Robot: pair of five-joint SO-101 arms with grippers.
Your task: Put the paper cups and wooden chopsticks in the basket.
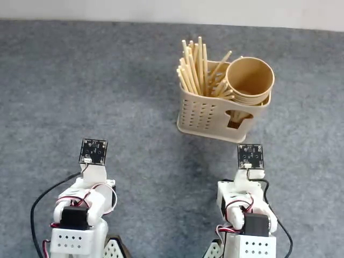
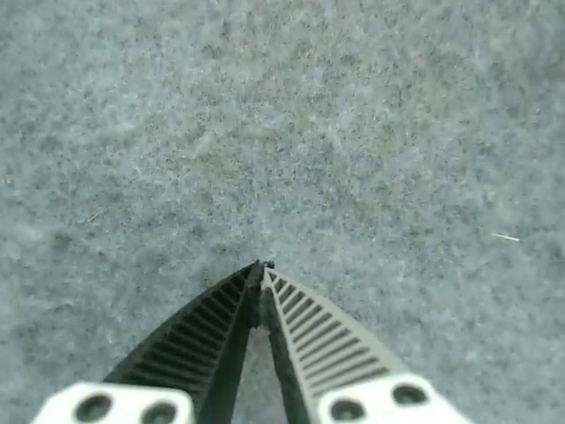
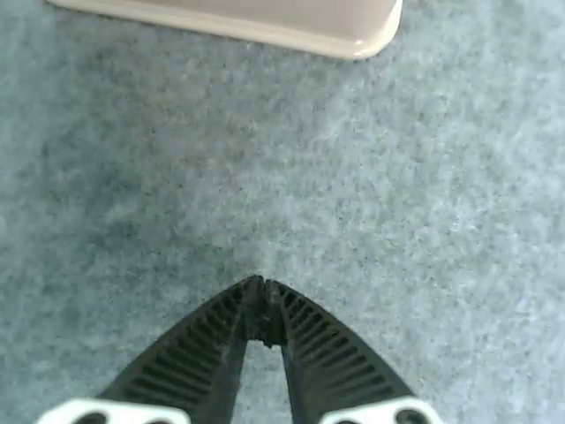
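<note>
One cream perforated plastic basket [image 1: 207, 115] stands far right of centre. It holds one nested stack of tan paper cups [image 1: 250, 78]; at least three rims show, but the exact number is unclear. It also holds one bundle of pale wooden chopsticks [image 1: 194, 67], well over ten and too crowded to count. There are two white robot arms: the left arm [image 1: 83, 215] near left and the right arm [image 1: 247, 215] near right.

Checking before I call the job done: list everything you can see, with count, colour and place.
basket: one, cream, upright on the far right of the mat
chopsticks: a bundle, too many to count, pale wood, standing in the basket's left side
paper cups: a nested stack, number unclear, tan, in the basket's right side
mat: one, grey, covering the table
left tool: one, dark, shut, over bare mat
right tool: one, black, shut, over the mat just short of the basket
</note>
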